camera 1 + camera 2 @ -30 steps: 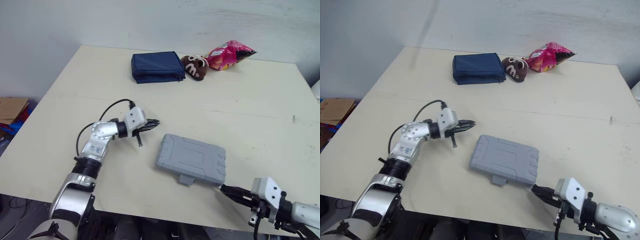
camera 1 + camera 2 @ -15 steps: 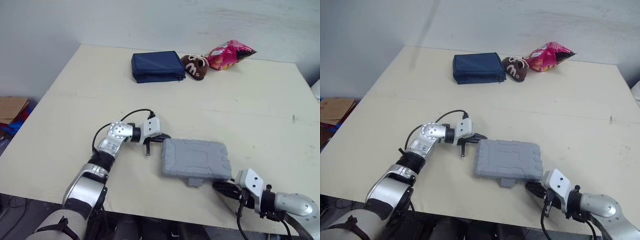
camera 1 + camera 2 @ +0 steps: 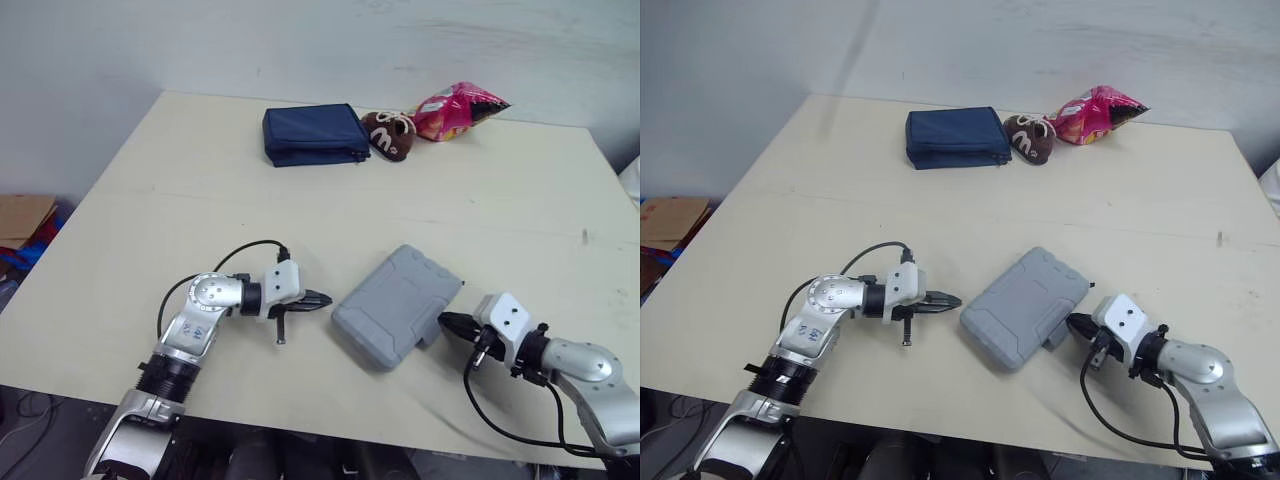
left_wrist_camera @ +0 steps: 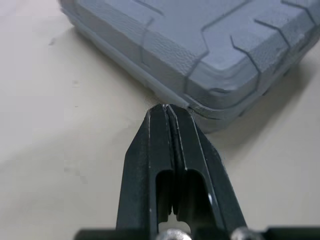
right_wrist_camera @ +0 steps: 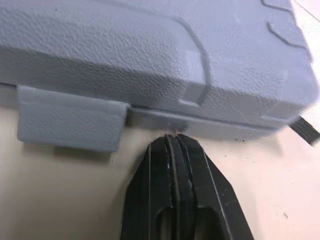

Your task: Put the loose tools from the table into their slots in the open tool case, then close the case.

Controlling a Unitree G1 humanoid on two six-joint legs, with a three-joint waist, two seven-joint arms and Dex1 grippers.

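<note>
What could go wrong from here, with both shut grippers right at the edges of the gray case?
1. The left gripper and right gripper meet the tool case only with narrow shut tips, so a push may spin or skid it across the table.
2. The right tip sits beside the latch tab, not on it; pressing there could slip along the seam and miss it.

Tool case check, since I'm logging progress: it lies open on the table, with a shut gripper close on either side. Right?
No: the tool case is closed, not open, as the left eye view shows. It lies on the table, with the shut left gripper and right gripper close on either side.
</note>
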